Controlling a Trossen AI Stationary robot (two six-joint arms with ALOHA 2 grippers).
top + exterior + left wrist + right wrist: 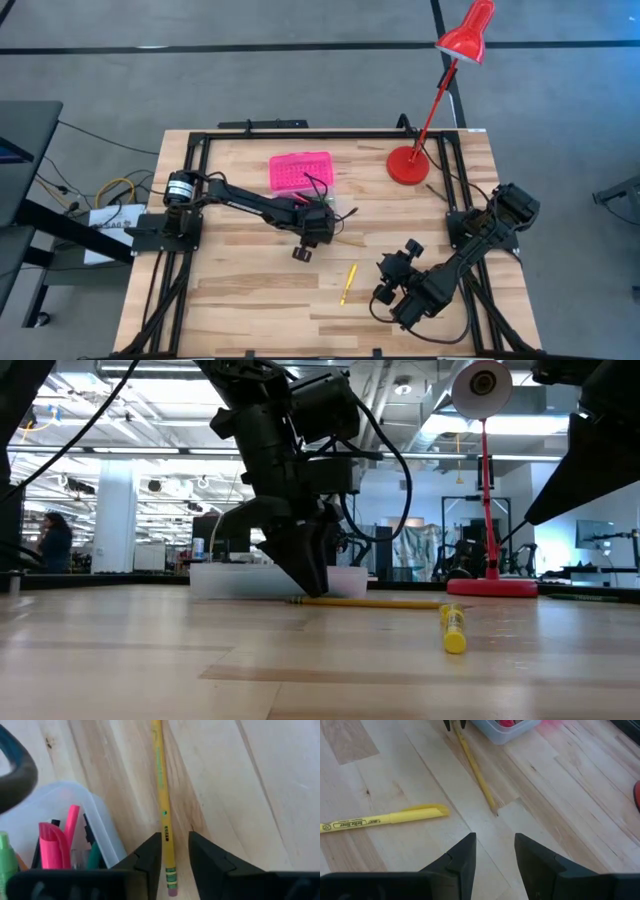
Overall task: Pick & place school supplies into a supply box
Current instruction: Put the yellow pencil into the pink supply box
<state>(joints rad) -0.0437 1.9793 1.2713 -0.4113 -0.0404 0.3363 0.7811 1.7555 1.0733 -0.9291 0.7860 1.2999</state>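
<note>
A yellow pencil (pixel 163 795) lies flat on the table beside the supply box. My left gripper (pixel 175 837) is open and points down, with one finger on each side of the pencil near its eraser end (pixel 171 879). The low view shows its fingertips (pixel 312 588) down at the tabletop. The box has a clear base (pixel 102 827) holding pink and green markers, and a pink lid (pixel 300 170). A yellow highlighter (pixel 385 820) lies alone nearer the table's front. My right gripper (pixel 495 837) is open and hovers over bare wood near the highlighter (pixel 348 283). My left gripper comes from above with its fingers across the pencil, close to the eraser end (pixel 169 855). One finger (pixel 150 855) stands right against the pencil's side, and a gap shows at the other finger. I cannot tell whether it touches. The pencil lies on the table.
A red desk lamp stands on its round base (pixel 408 165) near the far right corner, its head reaching beyond the table. Black frame rails (pixel 300 133) run along the table's far edge and sides. Bare wood lies at the near left (pixel 220 300).
</note>
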